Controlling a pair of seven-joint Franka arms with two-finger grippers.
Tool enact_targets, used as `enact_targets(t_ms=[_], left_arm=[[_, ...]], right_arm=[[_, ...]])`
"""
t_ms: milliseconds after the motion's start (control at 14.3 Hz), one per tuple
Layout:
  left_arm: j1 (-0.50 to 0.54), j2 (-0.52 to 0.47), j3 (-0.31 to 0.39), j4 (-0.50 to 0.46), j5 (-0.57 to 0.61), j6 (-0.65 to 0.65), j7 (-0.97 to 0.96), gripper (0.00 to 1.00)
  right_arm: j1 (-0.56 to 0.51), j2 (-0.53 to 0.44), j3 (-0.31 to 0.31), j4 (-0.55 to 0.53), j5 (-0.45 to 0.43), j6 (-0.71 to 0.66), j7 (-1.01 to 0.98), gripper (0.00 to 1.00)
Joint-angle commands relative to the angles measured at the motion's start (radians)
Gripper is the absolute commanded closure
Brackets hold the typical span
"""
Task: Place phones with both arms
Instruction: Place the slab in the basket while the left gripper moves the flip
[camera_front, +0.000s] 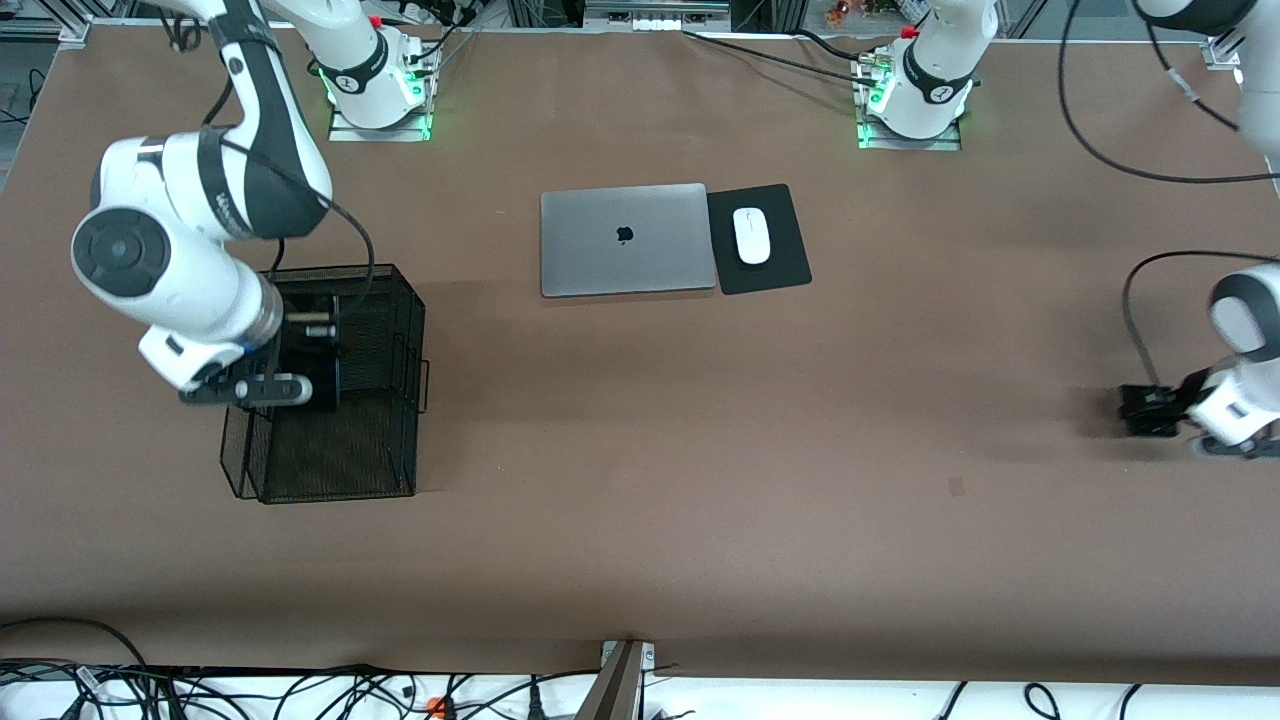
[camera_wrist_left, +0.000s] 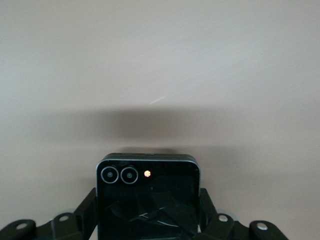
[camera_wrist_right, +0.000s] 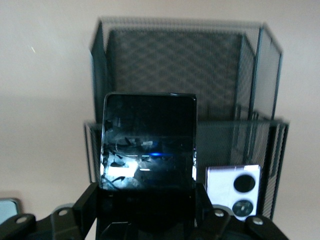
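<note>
Mesh rack (camera_front: 345, 400), black wire, holds a lilac phone (camera_wrist_right: 233, 191) upright. Right gripper (camera_front: 262, 388) over it clamps a glossy black phone (camera_wrist_right: 149, 141), upright. Left gripper (camera_front: 1150, 408), over bare table (camera_front: 700, 450), clamps a squarish phone (camera_wrist_left: 148, 197), lenses outward.

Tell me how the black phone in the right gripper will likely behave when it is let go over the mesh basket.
The black phone looks rigid and glossy, so it may slip from the right gripper. Released upright over the mesh basket, it would probably tip and could knock the lilac-white phone.
</note>
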Motion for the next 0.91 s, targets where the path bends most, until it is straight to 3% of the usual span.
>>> enact_targets(t_ms=[0, 280, 561, 841], left_arm=[[-0.154, -0.009, 0.016, 0.010, -0.014, -0.037, -0.147, 0.98], [-0.387, -0.019, 0.018, 0.030, -0.011, -0.149, -0.411, 1.00], [-0.651, 0.018, 0.018, 0.146, -0.015, -0.250, -0.794, 1.00], [-0.806, 0.024, 0.016, 0.160, -0.058, -0.254, -0.867, 1.00]], right_arm=[[0.015, -0.104, -0.019, -0.190, 0.015, 0.078, -0.007, 0.80], [0.014, -0.072, -0.038, -0.226, 0.018, 0.083, -0.007, 0.80], [0.014, -0.044, -0.038, -0.226, 0.021, 0.139, -0.007, 0.80], [0.015, -0.043, -0.035, -0.223, 0.026, 0.169, -0.004, 0.80]])
